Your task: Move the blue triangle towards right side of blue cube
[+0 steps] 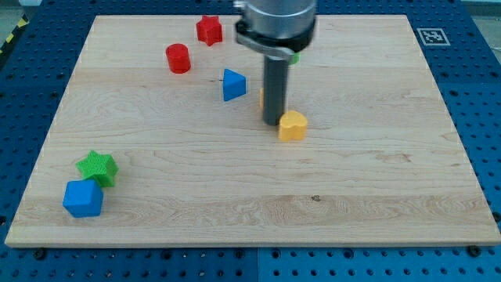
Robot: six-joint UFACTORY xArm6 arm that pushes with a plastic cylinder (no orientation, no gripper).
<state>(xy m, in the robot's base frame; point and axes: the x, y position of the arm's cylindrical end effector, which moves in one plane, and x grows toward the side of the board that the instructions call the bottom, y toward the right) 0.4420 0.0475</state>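
The blue triangle lies on the wooden board at the upper middle. The blue cube sits at the view's lower left, touching a green star just above it. My tip rests on the board to the right of and below the blue triangle, about a block's width away from it. It stands right beside a yellow block on its right. The blue cube is far to the lower left of my tip.
A red cylinder and a red star sit at the upper left of the blue triangle. A sliver of another yellow block and a bit of green show behind the rod. The arm's body hangs over the top middle.
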